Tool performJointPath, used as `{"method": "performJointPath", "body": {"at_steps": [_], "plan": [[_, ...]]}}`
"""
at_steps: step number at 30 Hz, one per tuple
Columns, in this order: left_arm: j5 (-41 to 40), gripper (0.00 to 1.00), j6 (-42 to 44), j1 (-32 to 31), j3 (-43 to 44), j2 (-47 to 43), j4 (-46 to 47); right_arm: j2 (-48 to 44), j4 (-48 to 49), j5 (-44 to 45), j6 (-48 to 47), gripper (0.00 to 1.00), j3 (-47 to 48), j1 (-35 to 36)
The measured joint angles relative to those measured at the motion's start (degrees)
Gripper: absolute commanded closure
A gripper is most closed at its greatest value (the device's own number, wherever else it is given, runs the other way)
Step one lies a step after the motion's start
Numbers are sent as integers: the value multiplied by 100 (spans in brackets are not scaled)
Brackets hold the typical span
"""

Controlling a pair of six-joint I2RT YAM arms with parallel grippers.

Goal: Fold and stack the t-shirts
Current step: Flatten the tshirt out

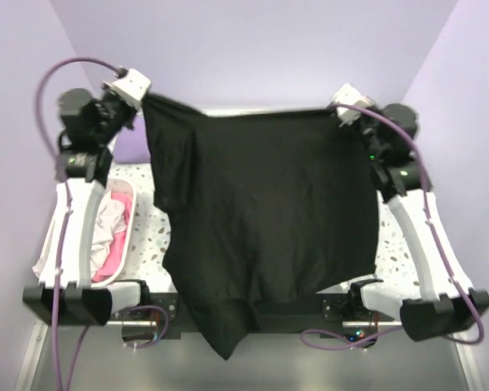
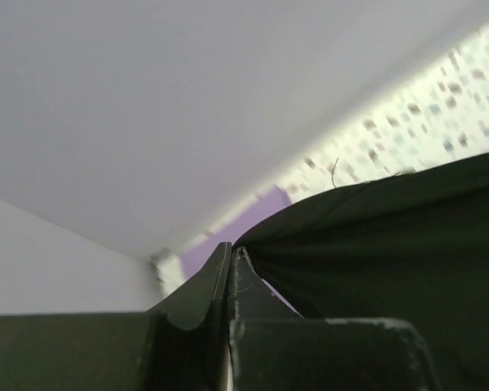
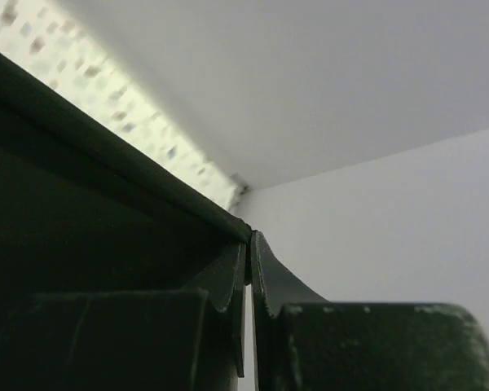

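Black t-shirt (image 1: pixel 261 212): hung spread above speckled worktop (image 1: pixel 147 236), hiding most of it; top corners pinched tight in left hand (image 1: pixel 143 98) and right hand (image 1: pixel 336 106). Laundry basket (image 1: pixel 129 228) of pink-white clothes (image 1: pixel 110 232) at left; lavender t-shirt (image 1: pixel 129 149) beyond it.

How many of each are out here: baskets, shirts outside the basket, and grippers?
Baskets: 1, white basket
Shirts outside it: 2, black t-shirt, lavender shirt mostly hidden
Grippers: 2, left gripper, right gripper, both shut on the black t-shirt
Total: 5
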Motion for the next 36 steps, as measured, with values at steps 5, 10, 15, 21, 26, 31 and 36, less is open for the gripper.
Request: {"method": "performJointPath", "body": {"at_steps": [5,10,15,21,26,31,36], "plan": [[85,100,-13,-317,-828,1215,-52,892,160,-151,-184,100,-1196,-17],[87,100,-140,-748,-529,2859,-63,2243,588,-190,-275,100,-1394,-28],[-17,100,-354,-798,675,4579,-256,3639,872,-68,-372,100,-1071,-39],[-212,100,-385,-793,1729,5442,-531,4306,887,72,-452,100,-610,-138],[-256,100,-385,-802,1884,5464,-647,4345,916,70,-466,100,-367,-229],[-433,100,-385,-848,1283,4972,-778,4334,822,-109,-459,100,-313,-361],[-597,100,-374,-896,511,3950,-1132,4192,496,-470,-474,100,-313,-540]]}}
